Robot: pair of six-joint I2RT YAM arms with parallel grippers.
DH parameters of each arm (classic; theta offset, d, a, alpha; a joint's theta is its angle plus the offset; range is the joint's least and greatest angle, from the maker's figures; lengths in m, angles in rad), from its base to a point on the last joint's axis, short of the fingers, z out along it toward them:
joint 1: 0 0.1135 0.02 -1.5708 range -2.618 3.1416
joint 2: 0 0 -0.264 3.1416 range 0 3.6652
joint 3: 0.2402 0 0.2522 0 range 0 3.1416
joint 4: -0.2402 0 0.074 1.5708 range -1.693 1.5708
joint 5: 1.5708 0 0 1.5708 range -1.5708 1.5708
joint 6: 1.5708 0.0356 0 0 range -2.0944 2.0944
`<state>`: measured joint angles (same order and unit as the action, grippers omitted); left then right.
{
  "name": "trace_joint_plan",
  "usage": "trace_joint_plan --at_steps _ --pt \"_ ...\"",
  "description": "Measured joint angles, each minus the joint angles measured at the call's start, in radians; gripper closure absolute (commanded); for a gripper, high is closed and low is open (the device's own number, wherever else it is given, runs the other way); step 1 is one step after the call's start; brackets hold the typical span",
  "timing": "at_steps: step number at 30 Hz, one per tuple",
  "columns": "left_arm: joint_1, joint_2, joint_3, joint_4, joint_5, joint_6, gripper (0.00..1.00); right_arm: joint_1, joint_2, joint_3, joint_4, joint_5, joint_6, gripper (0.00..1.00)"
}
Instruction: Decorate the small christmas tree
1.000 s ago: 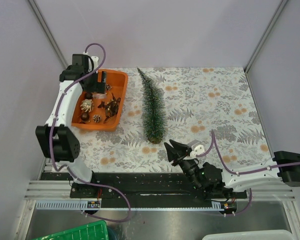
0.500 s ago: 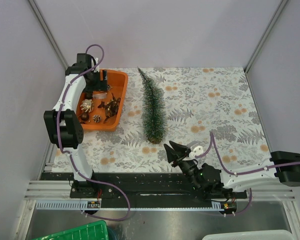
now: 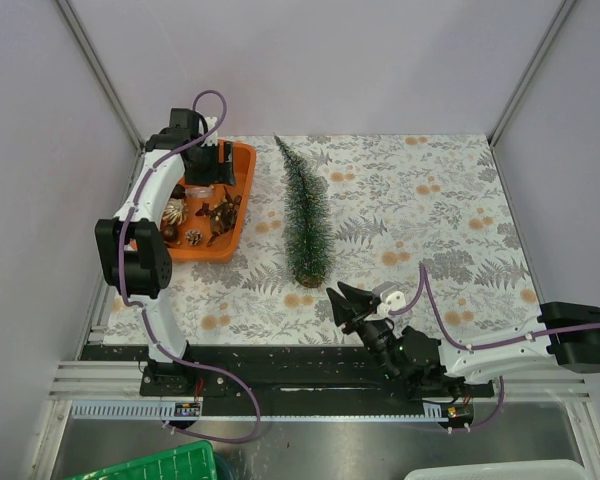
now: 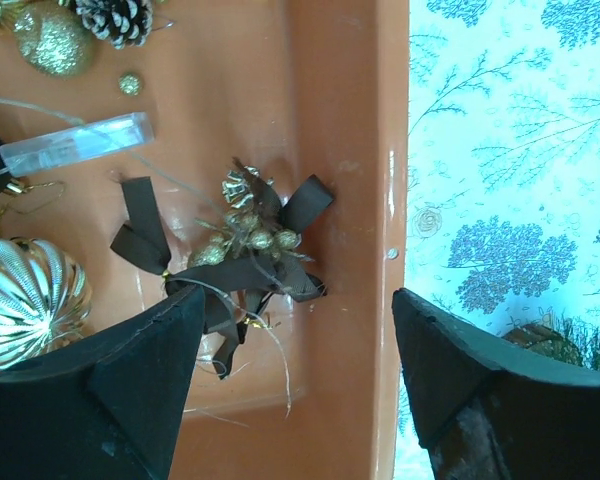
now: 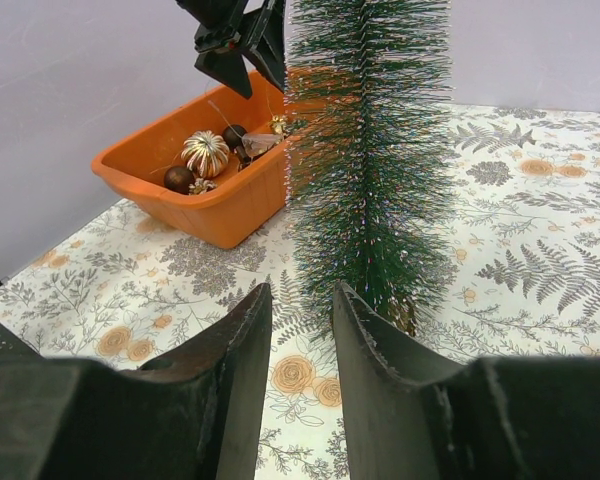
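Left gripper (image 4: 298, 305) is hovering spread over the tray (image 4: 350, 90), right gripper (image 5: 300, 295) gaping empty before the small christmas tree (image 5: 365, 160), probably light, springy, best pinched low.

One small christmas tree (image 3: 308, 215), one orange tray (image 5: 220, 215) and one ribbed gold bauble (image 4: 20, 300).

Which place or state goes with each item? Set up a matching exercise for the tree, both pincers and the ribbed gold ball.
1 small christmas tree
2 left pincer
3 right pincer
4 ribbed gold ball

A lying in the orange tray
B open over the brown bow
C upright on the patterned cloth
D open, empty, facing the tree's base

Pairs: 1-C, 2-B, 3-D, 4-A
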<state>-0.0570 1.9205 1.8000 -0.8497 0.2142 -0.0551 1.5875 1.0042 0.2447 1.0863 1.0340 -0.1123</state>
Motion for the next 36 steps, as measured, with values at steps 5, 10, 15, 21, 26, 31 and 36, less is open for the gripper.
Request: trace_joint_plan --at_steps 5,10,15,21,26,31,36 --pt "-0.021 0.010 0.000 0.019 -0.009 -0.005 0.74 -0.003 -0.001 0.001 -0.009 0.000 0.006 0.61" --pt "-0.032 0.032 0.000 0.036 -0.042 -0.003 0.75 -0.003 -0.011 0.006 -0.025 -0.002 0.013 0.62" --pt "-0.032 0.033 0.000 0.040 -0.067 -0.002 0.72 -0.004 -0.026 0.011 -0.037 -0.003 0.023 0.63" --pt "-0.032 0.033 -0.016 0.051 -0.081 0.005 0.35 -0.004 -0.029 0.017 -0.038 -0.005 0.028 0.63" --pt "-0.032 0.033 -0.068 0.060 -0.098 0.004 0.34 -0.004 -0.028 0.026 -0.039 -0.006 0.031 0.64" --pt "-0.032 0.033 -0.077 0.070 -0.109 -0.003 0.56 -0.004 -0.027 0.027 -0.039 -0.007 0.031 0.64" --pt "-0.032 0.034 -0.030 0.085 -0.122 -0.025 0.93 -0.004 -0.023 0.035 -0.042 -0.009 0.031 0.65"
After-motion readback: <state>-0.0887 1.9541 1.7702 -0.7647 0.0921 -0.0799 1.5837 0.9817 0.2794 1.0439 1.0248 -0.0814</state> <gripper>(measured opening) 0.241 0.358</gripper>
